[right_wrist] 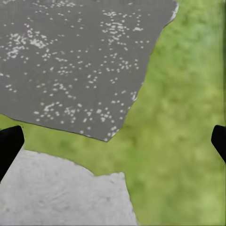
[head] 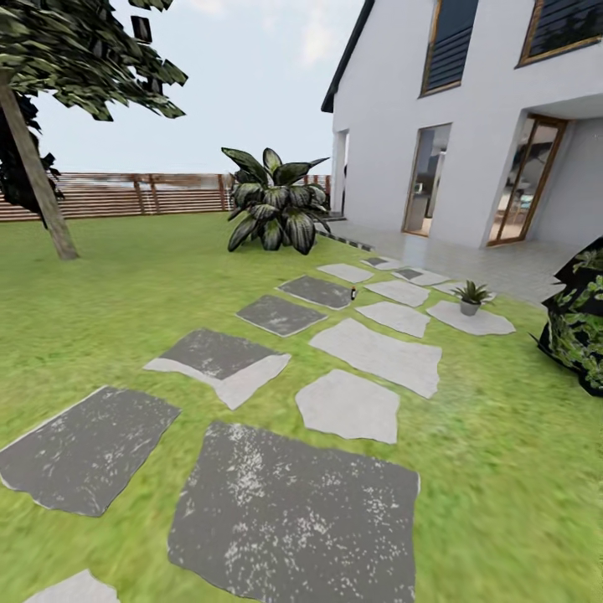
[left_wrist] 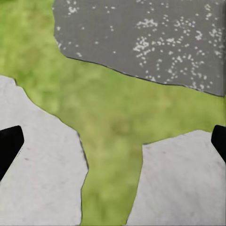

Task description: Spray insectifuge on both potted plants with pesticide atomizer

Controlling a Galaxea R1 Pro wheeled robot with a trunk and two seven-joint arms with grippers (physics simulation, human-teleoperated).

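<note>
Approach step, nothing picked yet. Left gripper [left_wrist: 113,141] and right gripper [right_wrist: 113,141]: both spread wide, empty, w/ stepping stones [head: 293,511] and lawn [head: 100,335] below. Farther, at 12 o'clock, a tiny dark object on a stone, prob. the pesticide atomizer [head: 353,294]. At 1 o'clock one potted plant [head: 471,296]. Next: drive fwd to the atomizer, lower an arm.

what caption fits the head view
Garden path of stepping stones leading to a small potted plant beside the house.
</note>
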